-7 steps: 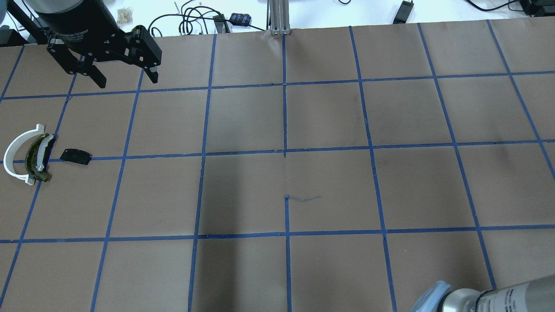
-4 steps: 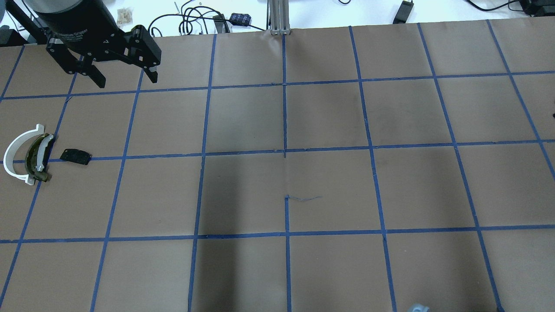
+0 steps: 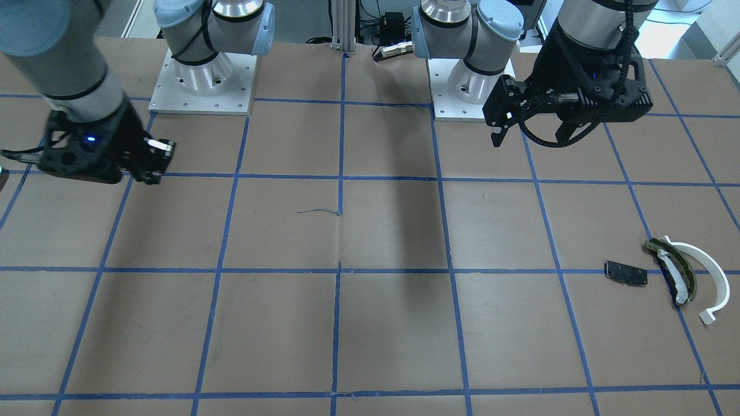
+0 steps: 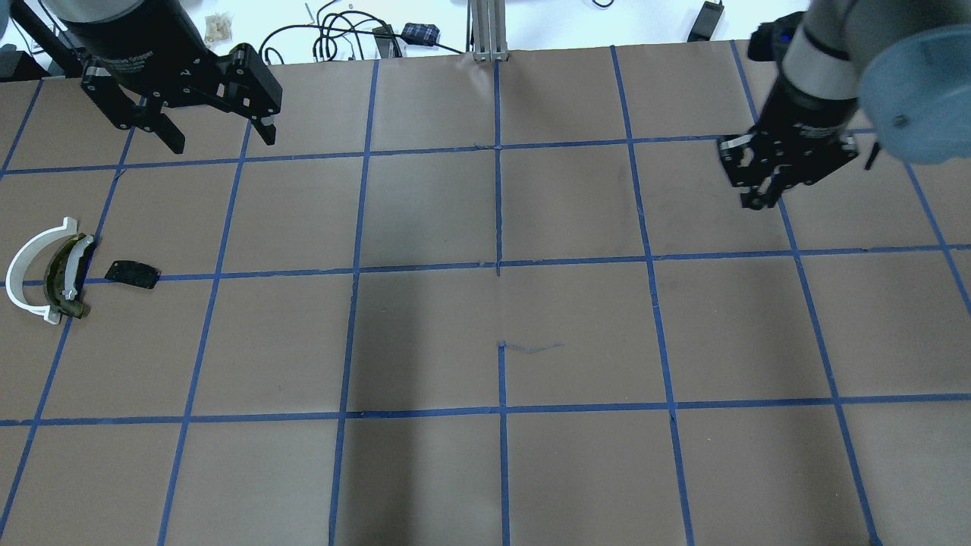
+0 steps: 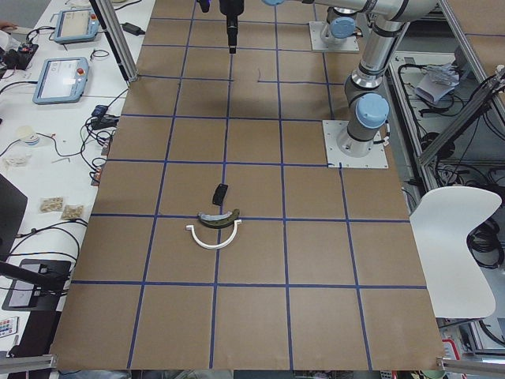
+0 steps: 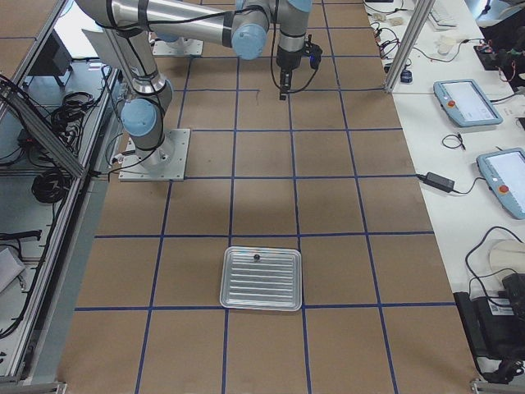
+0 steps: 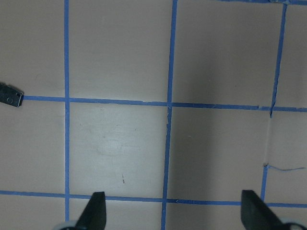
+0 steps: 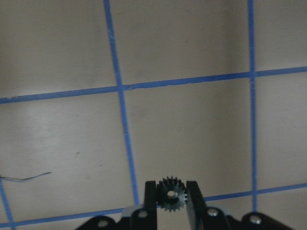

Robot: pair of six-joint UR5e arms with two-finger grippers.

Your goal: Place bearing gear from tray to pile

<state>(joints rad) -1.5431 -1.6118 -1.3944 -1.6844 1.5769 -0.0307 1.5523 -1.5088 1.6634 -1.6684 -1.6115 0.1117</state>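
My right gripper (image 8: pixel 171 195) is shut on the small dark bearing gear (image 8: pixel 171 192), held between its fingertips above the brown paper. In the overhead view the right gripper (image 4: pixel 758 199) hangs over the far right of the table. The pile lies at the far left: a white arc (image 4: pixel 23 269), an olive-and-white curved piece (image 4: pixel 67 277) and a black plate (image 4: pixel 133 273). My left gripper (image 4: pixel 220 140) is open and empty, high above the table behind the pile. The ribbed metal tray (image 6: pixel 262 279) shows only in the exterior right view, far from both grippers.
Blue tape lines grid the brown paper. A loose bit of tape (image 4: pixel 531 347) lies mid-table. Cables and a metal post (image 4: pixel 485 30) sit past the far edge. A small dark part (image 6: pixel 257 257) rests on the tray.
My right arm left the overhead view's lower right corner and its gripper now hangs over the table's far right. The left arm has not moved.
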